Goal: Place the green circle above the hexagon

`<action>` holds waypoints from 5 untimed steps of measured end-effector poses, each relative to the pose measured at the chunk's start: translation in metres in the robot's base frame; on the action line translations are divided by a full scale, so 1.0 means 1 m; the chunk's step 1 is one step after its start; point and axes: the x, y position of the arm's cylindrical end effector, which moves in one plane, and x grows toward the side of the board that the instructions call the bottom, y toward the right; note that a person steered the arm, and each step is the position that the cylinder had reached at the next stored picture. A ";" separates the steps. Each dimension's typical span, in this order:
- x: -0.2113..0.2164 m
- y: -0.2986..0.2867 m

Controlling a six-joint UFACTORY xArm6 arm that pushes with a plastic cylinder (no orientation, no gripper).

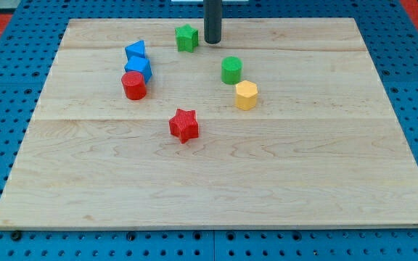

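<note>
The green circle (pixel 231 70) stands on the wooden board just above and slightly left of the yellow hexagon (pixel 246 95), almost touching it. My tip (pixel 212 42) is near the view's top, above and left of the green circle, right beside the green star (pixel 186 38). The rod rises out of the view's top edge.
A blue triangle-like block (pixel 136 51), a blue cube (pixel 138 69) and a red cylinder (pixel 133 85) cluster at the left. A red star (pixel 184 125) lies near the middle. The wooden board (pixel 325 167) rests on a blue pegboard.
</note>
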 end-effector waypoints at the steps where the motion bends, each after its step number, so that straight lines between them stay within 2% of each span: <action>1: -0.002 0.000; 2: -0.002 0.001; 3: 0.021 0.030; 4: 0.051 0.004; 5: 0.099 -0.003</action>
